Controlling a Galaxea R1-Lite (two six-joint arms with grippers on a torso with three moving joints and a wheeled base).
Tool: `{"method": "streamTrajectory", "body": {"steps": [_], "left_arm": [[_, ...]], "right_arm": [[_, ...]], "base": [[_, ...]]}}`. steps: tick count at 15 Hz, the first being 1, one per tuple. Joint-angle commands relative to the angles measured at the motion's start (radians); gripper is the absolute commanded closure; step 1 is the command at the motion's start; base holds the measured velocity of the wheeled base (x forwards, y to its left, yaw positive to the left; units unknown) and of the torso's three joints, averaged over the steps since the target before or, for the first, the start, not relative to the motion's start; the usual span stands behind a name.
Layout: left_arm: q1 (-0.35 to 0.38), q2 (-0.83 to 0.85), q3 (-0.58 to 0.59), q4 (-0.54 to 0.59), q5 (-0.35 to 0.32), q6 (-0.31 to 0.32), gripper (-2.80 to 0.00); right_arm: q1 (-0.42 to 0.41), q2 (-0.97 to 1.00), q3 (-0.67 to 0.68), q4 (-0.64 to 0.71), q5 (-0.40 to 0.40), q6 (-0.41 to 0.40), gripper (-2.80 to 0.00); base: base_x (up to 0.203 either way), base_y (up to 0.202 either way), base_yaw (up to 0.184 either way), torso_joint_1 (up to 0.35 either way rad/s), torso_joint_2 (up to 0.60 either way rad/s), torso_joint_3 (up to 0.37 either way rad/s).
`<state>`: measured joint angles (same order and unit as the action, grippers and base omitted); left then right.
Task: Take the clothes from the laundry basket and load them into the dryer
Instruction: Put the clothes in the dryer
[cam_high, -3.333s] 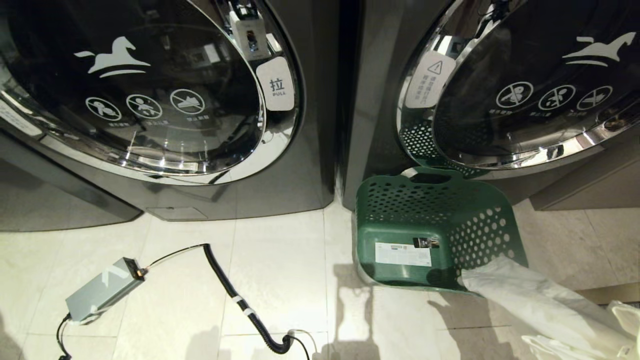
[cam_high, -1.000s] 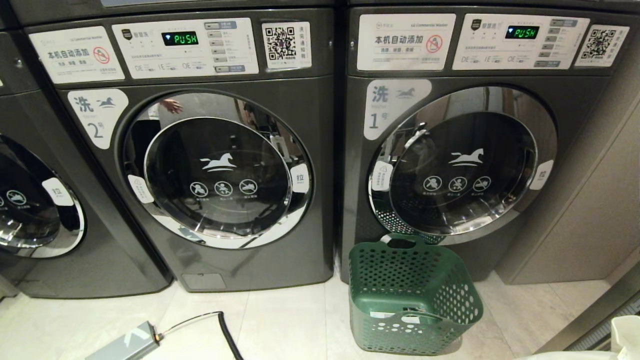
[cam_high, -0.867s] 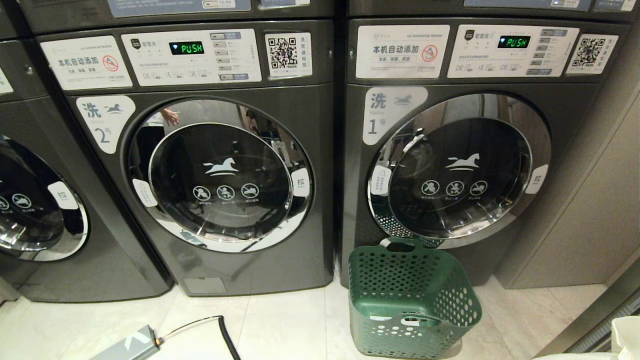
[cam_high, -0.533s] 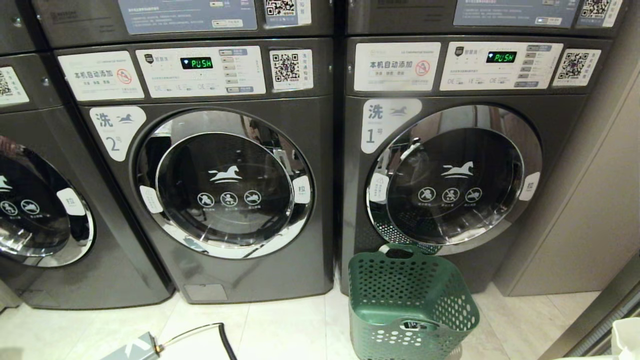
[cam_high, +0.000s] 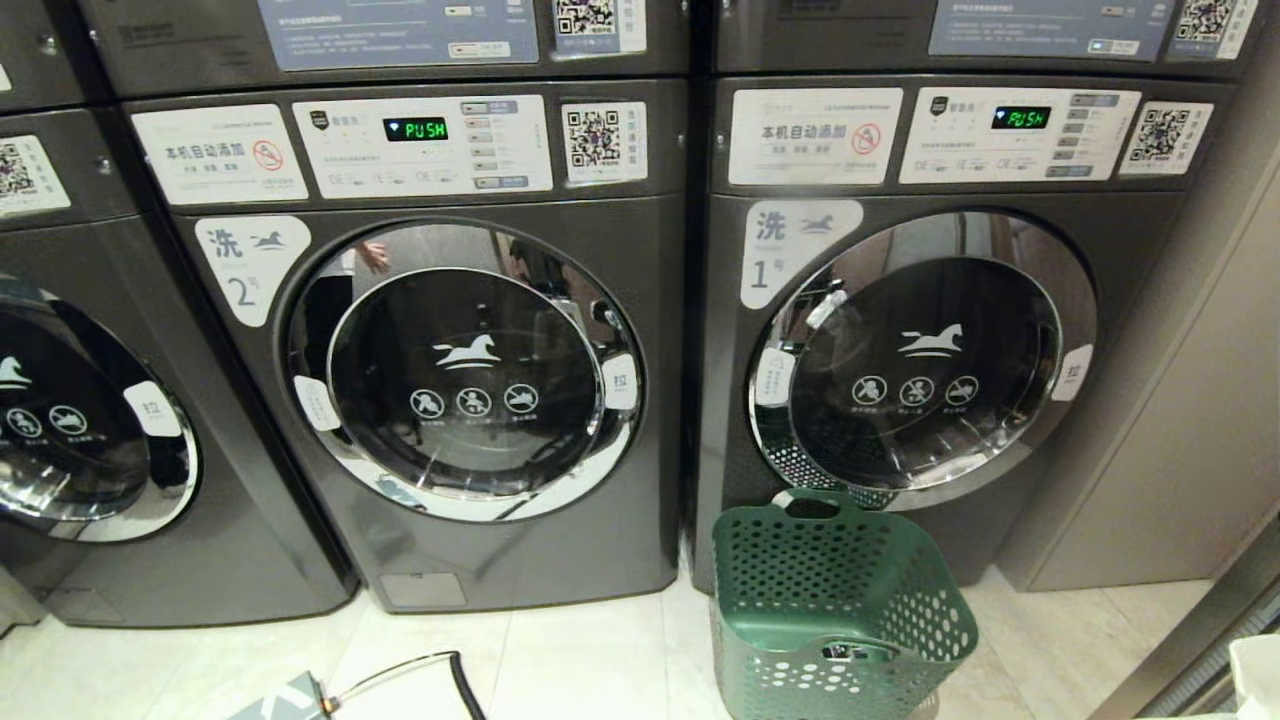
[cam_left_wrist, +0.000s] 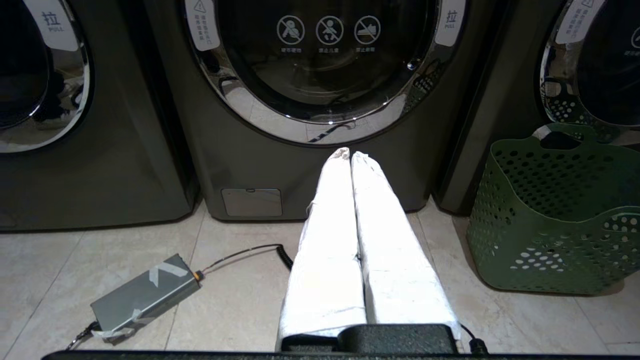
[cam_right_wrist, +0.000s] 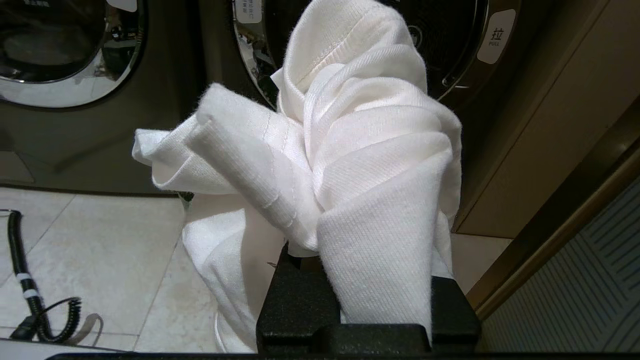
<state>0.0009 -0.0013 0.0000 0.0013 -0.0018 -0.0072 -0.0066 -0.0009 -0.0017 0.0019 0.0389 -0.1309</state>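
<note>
The dark green laundry basket (cam_high: 840, 590) stands on the floor against the machine numbered 1 (cam_high: 925, 350); what shows of its inside is bare plastic. Every round door is shut, and I cannot tell which machine is the dryer. My right gripper (cam_right_wrist: 350, 160) is shut on a white knitted garment (cam_right_wrist: 390, 130) that drapes over its fingers and hides them. A bit of white (cam_high: 1258, 675) shows at the head view's lower right corner. My left gripper (cam_left_wrist: 350, 152), in white covers, is shut and empty, level before machine 2 (cam_left_wrist: 325, 75), with the basket (cam_left_wrist: 550, 215) beside it.
A grey box (cam_left_wrist: 142, 295) with a coiled black cable (cam_left_wrist: 285, 255) lies on the tiled floor before machine 2 (cam_high: 460, 370). A third machine (cam_high: 80, 430) stands further left. A beige wall panel (cam_high: 1180, 400) closes the right side.
The head view has risen from close over the basket to the whole machine fronts, still shifting slightly over the last second. The basket and machines have stayed put.
</note>
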Motion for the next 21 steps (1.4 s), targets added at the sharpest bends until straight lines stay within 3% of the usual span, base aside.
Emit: {"method": "streamTrajectory", "body": {"steps": [1, 21], "left_arm": [[0.001, 0.0, 0.002, 0.0, 0.0, 0.0, 0.0], [0.001, 0.0, 0.002, 0.0, 0.0, 0.001, 0.0]], "right_arm": [[0.0, 0.001, 0.0, 0.0, 0.001, -0.001, 0.0], [0.0, 0.001, 0.0, 0.001, 0.002, -0.003, 0.0]], "base": [[0.0, 0.196, 0.003, 0.002, 0.0, 0.003], [0.0, 0.183, -0.001, 0.002, 0.0, 0.002]]}}
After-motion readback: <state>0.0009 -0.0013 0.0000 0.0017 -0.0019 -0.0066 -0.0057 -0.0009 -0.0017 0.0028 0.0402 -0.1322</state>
